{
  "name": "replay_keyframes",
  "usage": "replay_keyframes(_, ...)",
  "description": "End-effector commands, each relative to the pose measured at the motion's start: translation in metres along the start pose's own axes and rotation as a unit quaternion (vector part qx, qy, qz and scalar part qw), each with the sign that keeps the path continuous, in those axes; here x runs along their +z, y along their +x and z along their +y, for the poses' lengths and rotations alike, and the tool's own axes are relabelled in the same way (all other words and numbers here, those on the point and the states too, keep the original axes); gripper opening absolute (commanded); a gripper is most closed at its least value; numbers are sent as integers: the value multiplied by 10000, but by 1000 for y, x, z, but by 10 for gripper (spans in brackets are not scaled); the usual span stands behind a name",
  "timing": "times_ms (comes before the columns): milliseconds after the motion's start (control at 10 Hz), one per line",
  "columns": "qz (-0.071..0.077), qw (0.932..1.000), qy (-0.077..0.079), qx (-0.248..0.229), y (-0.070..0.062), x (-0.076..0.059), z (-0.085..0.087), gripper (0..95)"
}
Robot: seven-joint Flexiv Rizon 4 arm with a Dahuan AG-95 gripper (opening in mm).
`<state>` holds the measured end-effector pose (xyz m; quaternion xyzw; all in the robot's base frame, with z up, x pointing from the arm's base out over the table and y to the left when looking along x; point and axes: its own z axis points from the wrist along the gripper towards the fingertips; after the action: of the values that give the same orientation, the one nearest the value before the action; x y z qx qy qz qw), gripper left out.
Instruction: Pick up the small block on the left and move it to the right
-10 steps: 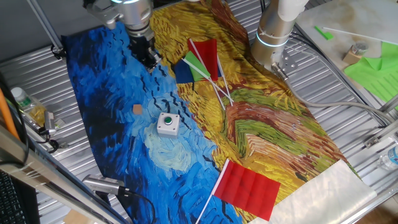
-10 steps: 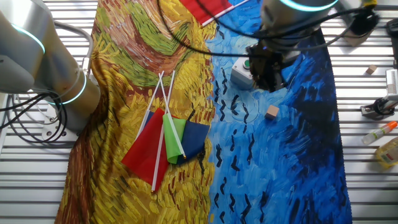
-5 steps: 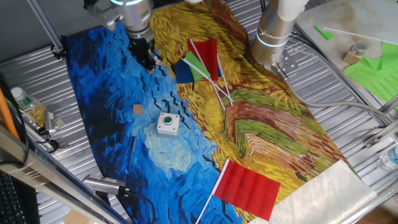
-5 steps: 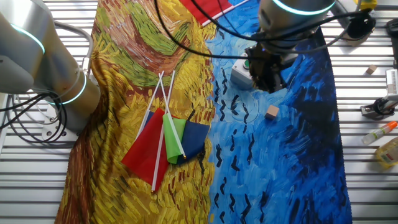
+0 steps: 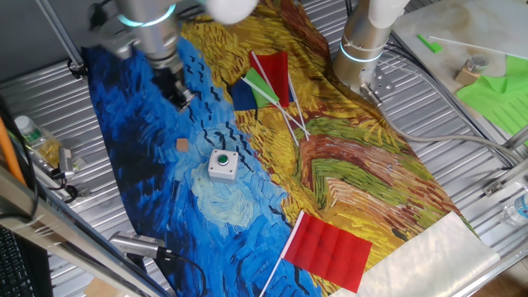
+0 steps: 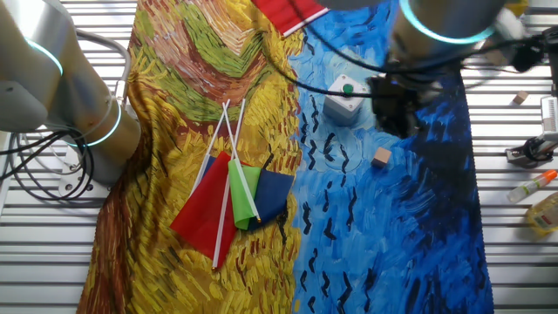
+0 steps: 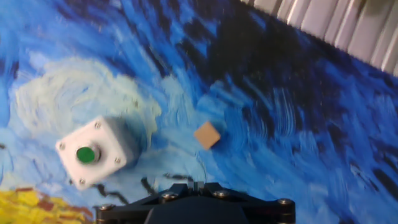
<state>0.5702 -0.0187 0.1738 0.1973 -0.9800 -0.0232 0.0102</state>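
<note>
The small block [image 5: 182, 145] is a tiny tan wooden cube on the blue part of the painted cloth. It also shows in the other fixed view [image 6: 381, 158] and in the hand view [image 7: 207, 135]. My gripper [image 5: 181, 97] hangs above the cloth, behind the block and apart from it; it also shows in the other fixed view [image 6: 398, 127]. In the hand view the gripper [image 7: 194, 185] has its jaws together with nothing between them, and the block lies just ahead of the tips.
A white button box [image 5: 223, 163] with a green button stands close beside the block [image 7: 96, 152]. Small flags [image 5: 264, 82] lie on the yellow part of the cloth, and a red flag [image 5: 330, 247] lies near the front. A second arm's base [image 5: 363, 49] stands behind. Bottles [image 5: 37, 140] lie at the table's edge.
My gripper has moved sideways over the blue cloth, away from the flags and toward the block's side. The block and the button box have not moved.
</note>
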Motion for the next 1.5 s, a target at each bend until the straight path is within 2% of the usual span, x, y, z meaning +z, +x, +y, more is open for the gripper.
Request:
replay_keyframes(100,71,9999,1,71,-12,5,-3,0)
replay_keyframes(300,61,9999,-80,90,-18,16,-10,0)
replay_keyframes(400,64,9999,-116,90,-19,18,-11,0)
replay_keyframes(700,-53,9992,-387,67,-17,23,-12,0)
replay_keyframes(800,-66,9991,-419,-39,-14,29,-15,380)
replay_keyframes(900,-91,9988,-463,-101,-13,33,-18,380)
replay_keyframes(1100,-130,9981,-584,-120,-13,34,-18,760)
replay_keyframes(1300,-122,9983,-568,-33,-14,37,-19,760)
replay_keyframes(1500,-140,9994,-301,99,-16,44,-17,760)
